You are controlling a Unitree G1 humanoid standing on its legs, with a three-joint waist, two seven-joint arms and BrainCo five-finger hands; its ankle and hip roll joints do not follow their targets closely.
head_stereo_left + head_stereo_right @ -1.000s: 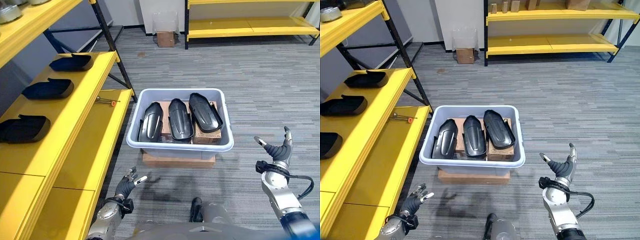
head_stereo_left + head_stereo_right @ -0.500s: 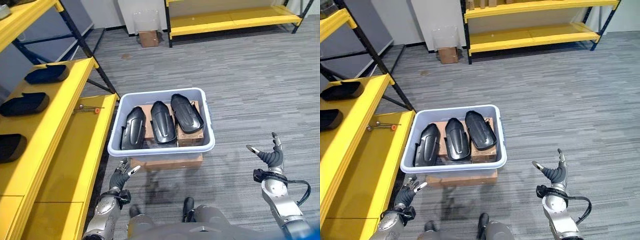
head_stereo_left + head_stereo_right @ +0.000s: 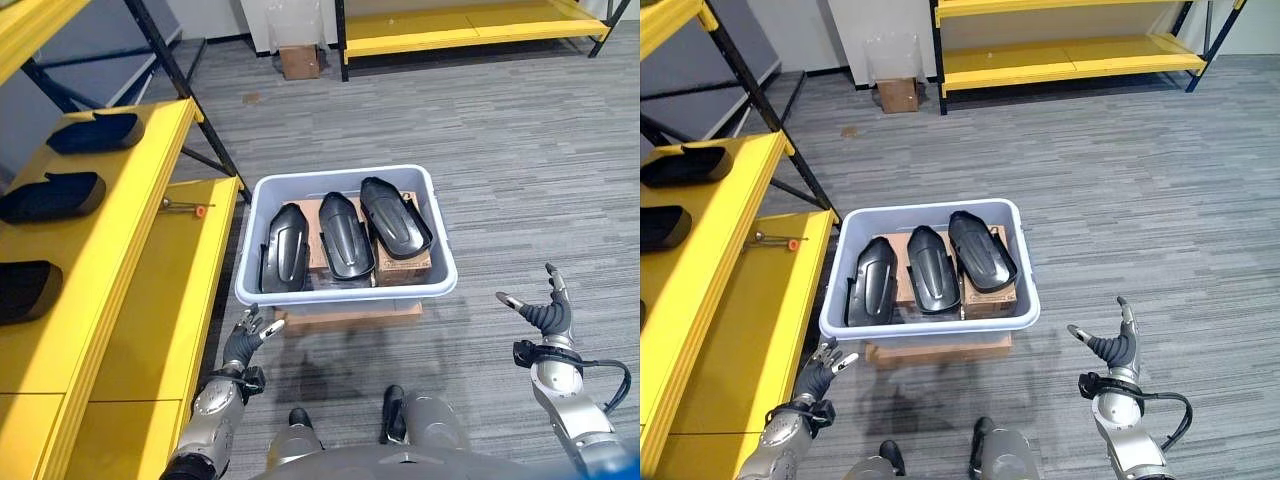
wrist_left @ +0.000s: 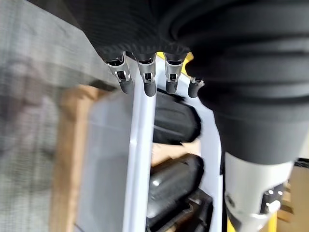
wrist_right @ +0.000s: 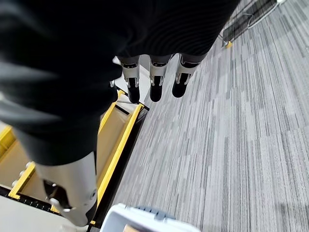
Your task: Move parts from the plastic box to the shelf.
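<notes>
Compared with the pictures of a second and half a second earlier, the whole scene is seen shifted: the camera has been moved, so the displacement of the plastic box [image 3: 346,240] across the picture is not to be taken as a move of the box itself. The box is found on a flat cardboard carton [image 3: 345,314] on the grey carpet, just beside the low yellow shelf [image 3: 165,300], and three black parts [image 3: 345,235] are seen lying side by side inside it, the same count as before. Three more black parts [image 3: 55,190] are laid in a row on the upper board of the shelf, and a small red-handled tool [image 3: 188,207] is seen on the lower board. The left hand [image 3: 245,338] is held low, near the front corner of the box, with its fingers straight and spread and nothing held; it has been brought somewhat nearer the box than it was a second ago. The right hand [image 3: 545,312] is raised well apart from the box, fingers likewise extended and empty, much as before. No part has been lifted in this interval; the change is judged to be a repositioning toward the box, with the next pick not yet begun.
</notes>
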